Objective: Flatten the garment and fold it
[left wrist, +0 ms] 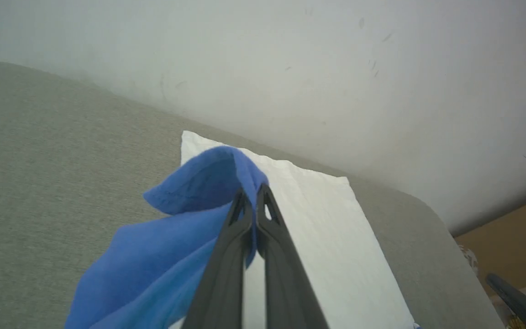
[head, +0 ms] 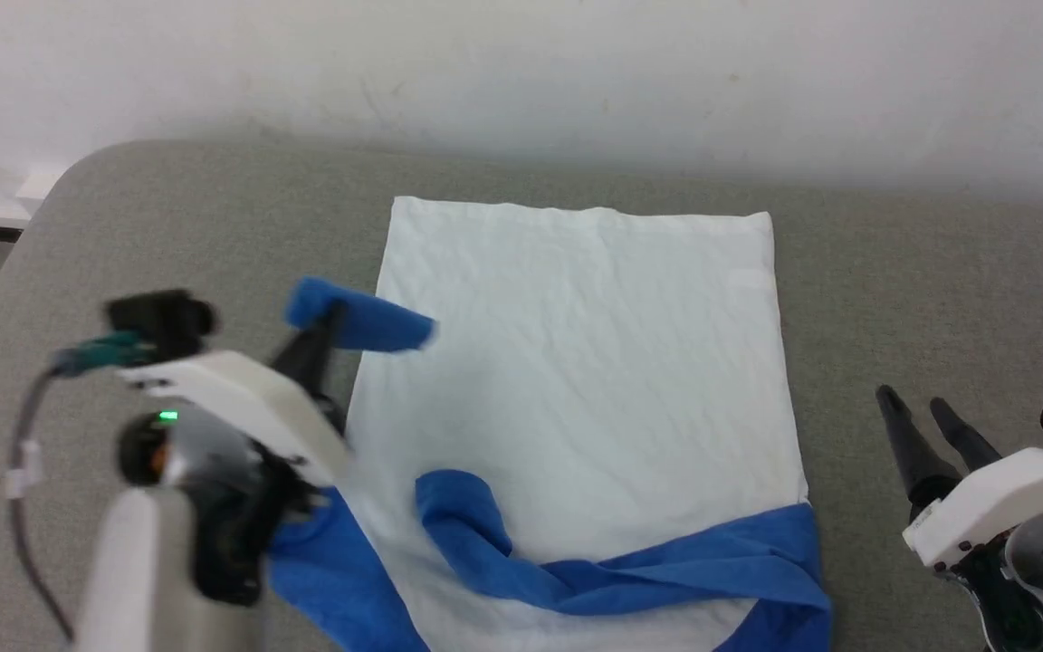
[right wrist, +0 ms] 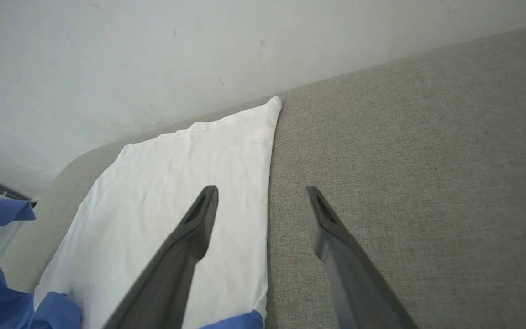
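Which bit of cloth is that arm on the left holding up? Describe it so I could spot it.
On the grey surface lies the white garment. At its left edge a blue sleeve end is raised off the cloth, pinched in the left gripper. The other sleeve, also blue, lies slack across the garment's near part.

Long dark grey tapering fingers with hollowed tips on the left pincer [left wrist: 251,194] and right pincer [head: 911,400]. White angular wrist shell [head: 232,398] behind each. On the left: small green light [head: 167,417], black camera block [head: 159,317], teal plug [head: 100,351], thin grey cable [head: 19,507], pale rounded forearm [head: 141,580].
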### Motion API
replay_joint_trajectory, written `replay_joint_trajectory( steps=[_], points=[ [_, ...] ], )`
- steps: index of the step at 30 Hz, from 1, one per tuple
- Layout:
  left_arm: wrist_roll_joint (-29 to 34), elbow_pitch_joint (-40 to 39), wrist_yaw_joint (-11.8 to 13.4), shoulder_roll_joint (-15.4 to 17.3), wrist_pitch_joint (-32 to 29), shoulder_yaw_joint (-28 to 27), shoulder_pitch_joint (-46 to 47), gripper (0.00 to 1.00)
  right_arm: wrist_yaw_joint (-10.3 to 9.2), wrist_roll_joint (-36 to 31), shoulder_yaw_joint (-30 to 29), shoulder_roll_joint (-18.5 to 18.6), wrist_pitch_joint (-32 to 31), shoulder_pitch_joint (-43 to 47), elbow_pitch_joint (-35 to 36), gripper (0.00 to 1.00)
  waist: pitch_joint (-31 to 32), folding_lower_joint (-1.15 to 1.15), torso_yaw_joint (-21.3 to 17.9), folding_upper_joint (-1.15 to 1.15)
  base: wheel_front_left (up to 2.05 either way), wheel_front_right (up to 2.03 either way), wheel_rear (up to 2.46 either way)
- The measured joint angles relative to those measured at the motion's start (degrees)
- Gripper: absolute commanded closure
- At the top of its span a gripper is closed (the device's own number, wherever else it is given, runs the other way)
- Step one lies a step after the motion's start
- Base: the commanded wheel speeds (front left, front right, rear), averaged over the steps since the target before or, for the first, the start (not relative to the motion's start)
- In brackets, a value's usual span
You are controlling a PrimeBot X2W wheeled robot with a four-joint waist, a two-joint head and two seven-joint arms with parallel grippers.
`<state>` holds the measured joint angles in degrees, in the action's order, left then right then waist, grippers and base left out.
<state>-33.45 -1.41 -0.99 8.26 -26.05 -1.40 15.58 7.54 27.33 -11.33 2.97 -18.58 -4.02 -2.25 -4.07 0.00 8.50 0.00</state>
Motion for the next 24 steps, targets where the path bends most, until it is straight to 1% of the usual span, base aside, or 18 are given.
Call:
replay_joint_trajectory(
  steps=[4,9,13,17,20,22,23,24],
  points=[
    [0.9,-0.9,-1.6,-3.2,-1.7,8.5,-1.6,1.00,-0.01,0.0,0.0,0.0,0.0,0.4,0.0,0.00,-0.2,0.01,-0.3,0.00,0.00,0.00,0.00],
    [1.8,3.3,-4.7,-4.5,-3.1,22.2,-1.6,1.00,0.00,0.0,0.6,0.0,-0.1,0.7,0.0,0.00,-0.5,0.01,-0.6,0.00,0.00,0.00,0.00],
    [1.9,6.4,-5.8,-4.7,-4.8,31.7,-2.4,1.00,-0.01,0.0,1.1,0.0,-0.1,0.7,0.0,0.00,-0.5,0.01,-1.4,0.00,0.00,0.00,0.00],
    [0.6,7.8,-6.0,-4.0,-6.0,38.2,-3.9,1.00,0.00,0.0,0.9,0.0,-0.1,0.8,0.0,0.00,-0.5,0.01,-2.0,0.00,0.00,0.00,0.00],
    [-1.9,8.1,-6.1,-2.2,-7.9,43.4,-3.9,1.00,-0.01,0.0,0.6,0.0,-0.1,1.1,-0.1,0.00,-0.5,0.01,-2.1,0.00,0.00,0.00,0.00],
    [-3.0,9.3,-6.1,-0.7,-9.8,45.4,-4.0,1.00,-0.01,0.0,0.5,0.0,-0.1,1.2,-0.1,0.00,-0.5,0.01,-2.0,0.00,0.00,0.00,0.00],
    [-3.4,9.9,-6.1,0.1,-11.1,46.0,-4.0,0.99,0.00,0.0,0.6,0.0,-0.1,1.3,-0.1,0.00,-0.4,0.00,-1.9,0.00,0.00,0.00,0.00],
    [-3.5,10.4,-6.1,0.9,-11.6,46.2,-4.0,0.81,-0.01,0.0,0.6,0.0,-0.1,1.4,-0.1,0.00,-0.4,0.01,-1.8,0.00,0.00,0.00,0.00]
  ],
)
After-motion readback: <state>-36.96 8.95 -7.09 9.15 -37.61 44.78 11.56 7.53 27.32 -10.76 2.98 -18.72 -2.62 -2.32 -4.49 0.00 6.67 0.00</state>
